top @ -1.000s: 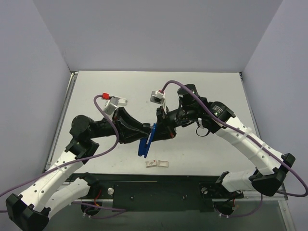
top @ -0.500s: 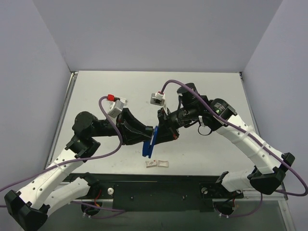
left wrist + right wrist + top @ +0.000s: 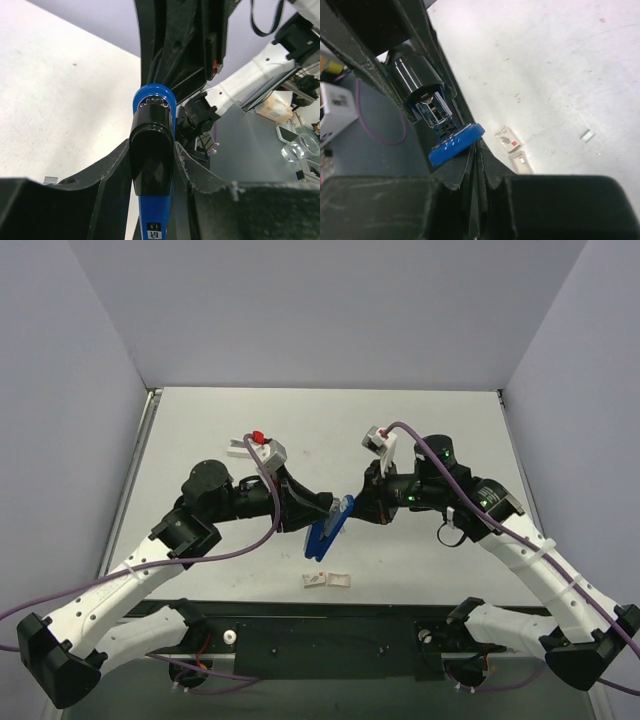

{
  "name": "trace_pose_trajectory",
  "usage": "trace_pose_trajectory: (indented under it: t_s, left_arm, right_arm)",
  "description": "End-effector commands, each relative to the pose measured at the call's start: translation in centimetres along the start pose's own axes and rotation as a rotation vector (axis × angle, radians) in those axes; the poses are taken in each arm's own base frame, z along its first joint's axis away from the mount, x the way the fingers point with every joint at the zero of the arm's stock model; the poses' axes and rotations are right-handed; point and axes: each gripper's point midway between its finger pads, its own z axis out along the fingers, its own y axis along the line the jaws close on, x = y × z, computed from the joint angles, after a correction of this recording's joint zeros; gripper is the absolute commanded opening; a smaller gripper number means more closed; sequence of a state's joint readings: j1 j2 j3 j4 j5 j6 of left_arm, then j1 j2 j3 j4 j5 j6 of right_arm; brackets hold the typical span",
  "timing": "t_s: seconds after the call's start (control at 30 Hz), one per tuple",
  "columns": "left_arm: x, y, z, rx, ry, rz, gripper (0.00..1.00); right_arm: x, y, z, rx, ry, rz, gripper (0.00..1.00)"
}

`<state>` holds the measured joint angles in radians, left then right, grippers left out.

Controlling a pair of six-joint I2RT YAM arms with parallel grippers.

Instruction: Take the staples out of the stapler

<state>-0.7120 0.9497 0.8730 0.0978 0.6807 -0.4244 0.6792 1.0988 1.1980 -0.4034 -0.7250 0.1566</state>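
A white table (image 3: 200, 430) sits boxed in by pale lavender walls (image 3: 320, 310), and the two arms meet over its middle.

The left arm (image 3: 150, 560) reaches in from the near left corner. In the top view the left gripper (image 3: 316, 524) shows plainly from the side. Its own camera shows the fingers (image 3: 112, 170) clamped on the stapler (image 3: 331, 524), one on each side of the black end (image 3: 150, 150). The stapler's lower part is cut off by the bottom edge of that picture.

The stapler is held off the table between the two grippers, slanting from lower left to upper right in the top view. Below it, a small white box with a red mark and its open tray lie side by side on the table, apart from the stapler. From the right wrist, a silvery track (image 3: 434, 111) shows between the black end and the rounded blue tip (image 3: 457, 142). The staples cannot be made out in any view.

The right arm (image 3: 520, 540) comes in from the near right corner. The right gripper (image 3: 356, 508) has its fingers (image 3: 492, 170) pressed together. The blue tip lies against their ends, but whether they pinch it cannot be told.
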Motion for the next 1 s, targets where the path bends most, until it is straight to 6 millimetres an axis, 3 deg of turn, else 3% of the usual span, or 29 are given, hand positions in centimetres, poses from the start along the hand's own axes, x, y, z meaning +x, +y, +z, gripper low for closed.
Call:
trace_pose_trajectory:
  t_s: [0.0,0.03,0.17,0.33,0.47,0.6,0.77,0.97]
  left_arm:
    - [-4.3,0.7,0.3,-0.121,-0.082,0.067,0.00]
    - [-3.7,1.5,0.2,-0.163,-0.053,0.053,0.00]
    - [-5.3,5.3,0.3,-0.373,-0.052,0.047,0.00]
    - [-5.0,11.8,-0.4,-0.700,0.011,0.018,0.00]
    - [-5.2,16.1,-0.6,-0.900,0.031,0.024,0.00]
    - [-4.9,19.4,-0.4,-1.015,0.062,0.032,0.00]
    - [-3.1,24.0,1.2,-1.029,0.129,-0.034,0.00]
    - [-0.5,30.3,1.2,-1.063,0.174,-0.154,0.00]
  right_arm:
    - [-2.8,-2.0,-1.8,0.162,-0.198,-0.012,0.03]
    - [-2.0,-2.8,-1.7,0.190,-0.195,0.012,0.04]
    - [-0.1,-7.0,-2.7,0.405,-0.201,0.112,0.08]
    - [2.3,-11.4,-3.4,0.564,-0.208,0.286,0.12]
    - [3.7,-12.4,-3.1,0.588,-0.189,0.358,0.16]
    - [5.0,-12.4,-2.5,0.573,-0.158,0.388,0.30]
    - [6.1,-12.6,-2.4,0.582,-0.144,0.411,0.43]
    - [7.1,-12.3,-2.1,0.556,-0.120,0.416,0.52]
